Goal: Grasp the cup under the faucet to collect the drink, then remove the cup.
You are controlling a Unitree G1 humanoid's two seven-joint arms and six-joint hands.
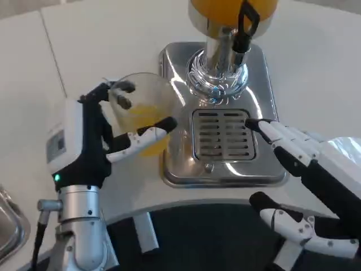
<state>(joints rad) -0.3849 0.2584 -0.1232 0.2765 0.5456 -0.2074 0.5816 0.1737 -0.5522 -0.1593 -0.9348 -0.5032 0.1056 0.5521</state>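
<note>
My left hand [93, 144] grips a clear cup [144, 110] with orange drink in its bottom, holding it left of the dispenser's steel base [175, 169]. The cup stands off to the side of the faucet [245, 25], over the base's left edge and the white table. The dispenser's orange tank [217, 8] and chrome column [217, 70] rise at the top. The slotted drip grille [223, 135] lies bare. My right hand [307, 161] hovers open at the base's right side, fingers stretched toward the grille and holding nothing.
White table [113, 45] spreads to the left and behind. A metal object's rim [8, 226] shows at the lower left corner. The dark table edge [197, 226] runs along the bottom.
</note>
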